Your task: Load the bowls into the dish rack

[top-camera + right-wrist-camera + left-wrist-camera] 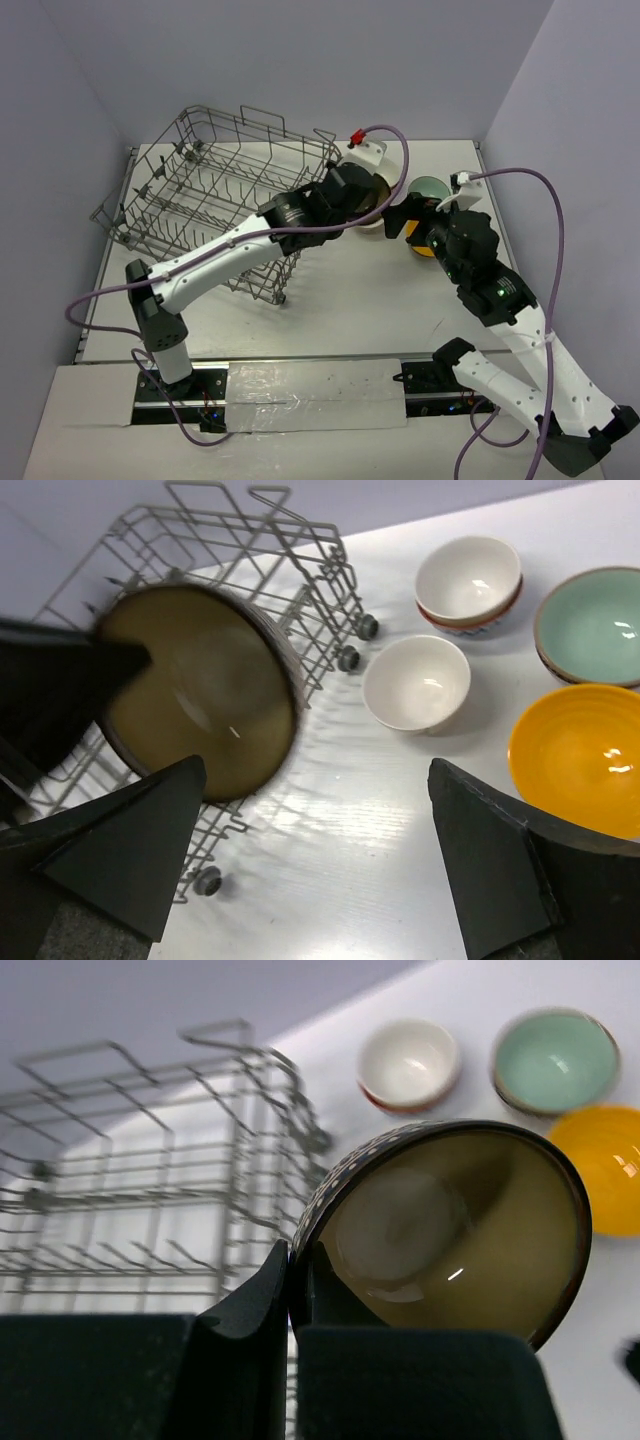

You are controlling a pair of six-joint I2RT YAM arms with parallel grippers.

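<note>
While the left arm stretches out across the table (330,880), the dish rack (200,190) sits to the left of the left gripper (292,1280), close by it. That gripper is clamped tight on the rim of a brown bowl (450,1230): one finger inside, one on the dark dotted outside. The bowl is tipped up on edge in the air, right by the rack's right-hand end. Can't honestly tell if it's over the wires or just beside them.

Off to the right of that grip, the other bowls sit on the table. Seen from the right gripper (315,770), a plain white bowl (415,680) is just ahead. A second white bowl (468,578) with a coloured outside is farther ahead. The pale green bowl (590,620) is ahead and to the right. The orange-yellow bowl (580,755) is nearest its right finger. That gripper's fingers are spread wide apart, holding nothing, hanging above the tabletop.
</note>
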